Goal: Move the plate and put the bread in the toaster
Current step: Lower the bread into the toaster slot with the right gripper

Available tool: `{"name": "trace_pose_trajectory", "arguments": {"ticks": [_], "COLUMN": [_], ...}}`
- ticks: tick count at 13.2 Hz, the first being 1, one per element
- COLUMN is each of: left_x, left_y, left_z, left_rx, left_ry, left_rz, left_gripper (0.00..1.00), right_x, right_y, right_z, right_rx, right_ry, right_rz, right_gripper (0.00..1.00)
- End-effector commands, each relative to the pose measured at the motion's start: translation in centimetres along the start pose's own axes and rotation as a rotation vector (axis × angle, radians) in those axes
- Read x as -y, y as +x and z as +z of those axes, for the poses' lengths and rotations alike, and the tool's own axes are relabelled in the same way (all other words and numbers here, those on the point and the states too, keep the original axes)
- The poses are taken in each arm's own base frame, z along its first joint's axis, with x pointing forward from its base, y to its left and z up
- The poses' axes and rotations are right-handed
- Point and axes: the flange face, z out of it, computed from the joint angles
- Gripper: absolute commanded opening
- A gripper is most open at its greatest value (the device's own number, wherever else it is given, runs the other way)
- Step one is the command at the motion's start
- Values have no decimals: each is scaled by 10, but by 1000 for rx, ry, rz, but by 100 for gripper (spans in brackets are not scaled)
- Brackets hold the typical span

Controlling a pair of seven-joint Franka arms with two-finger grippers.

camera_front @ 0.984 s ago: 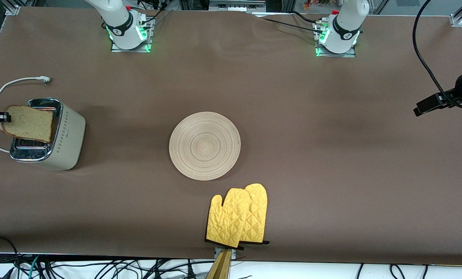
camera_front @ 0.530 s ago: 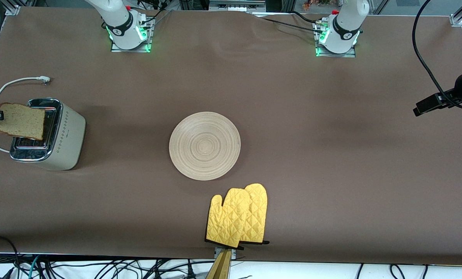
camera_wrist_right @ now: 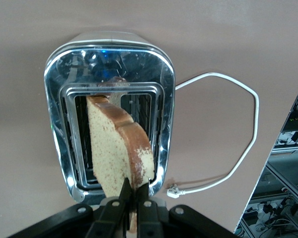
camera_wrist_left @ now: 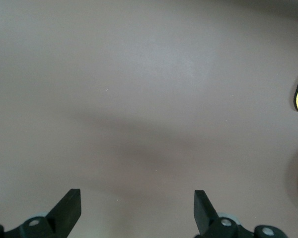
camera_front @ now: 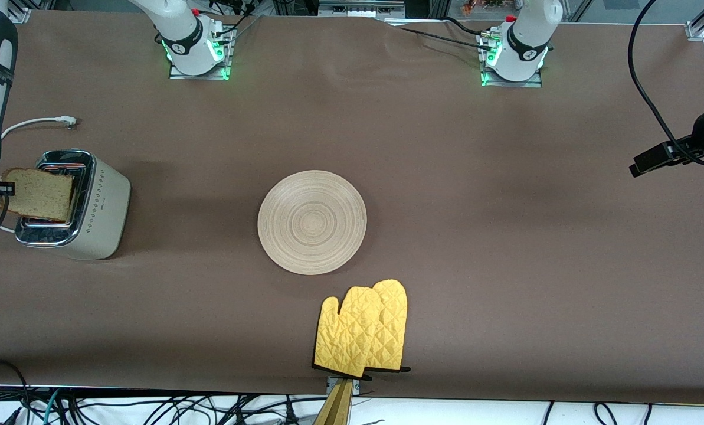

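The right hand (camera_wrist_right: 134,196), clamped on the bread's (camera_front: 38,193) crust, held the slice upright over the toaster (camera_front: 74,203) at the right arm's end of the table, its long edge nearly parallel with the slot, while the left hand (camera_wrist_left: 136,210) waited open, well apart from the plate (camera_front: 311,222) at mid-table.

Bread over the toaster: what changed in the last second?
The right pincer, shut on the bread, swung it out toward the table's edge, then back, and lowered it; the slice now hangs upright over the toaster, its lower edge at the slots, not yet dropped in. Nothing was released. Plate, yellow mitts and the open left pincer stayed put.
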Motion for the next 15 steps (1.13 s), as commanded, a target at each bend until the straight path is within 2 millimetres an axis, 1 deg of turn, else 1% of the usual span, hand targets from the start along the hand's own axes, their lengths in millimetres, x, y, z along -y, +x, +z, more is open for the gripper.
{"name": "trace_pose_trajectory", "arguments": {"ticks": [1,5,8,10,12,15], "left_x": [-3,-3,-3,-3,-3,-3], "left_y": [1,1,1,1,1,1], "left_z": [-6,-6,-6,-6,-6,-6], "left_rx": [-2,-2,-2,-2,-2,-1], "left_ry": [-10,-12,-12,-12,-12,-13], "left_rz": [-8,-8,-8,-8,-8,-8], "left_gripper": [100,100,100,100,100,100], "right_x": [0,11,22,32,43,52], "right_y": [3,7,12,16,23,32], "right_z": [1,2,7,8,15,28], "right_rx": [-4,-4,-6,-7,2,7], "right_ry": [-14,-10,42,57,68,108], "right_rz": [47,104,116,126,120,116], "right_gripper": [0,0,0,0,0,0]}}
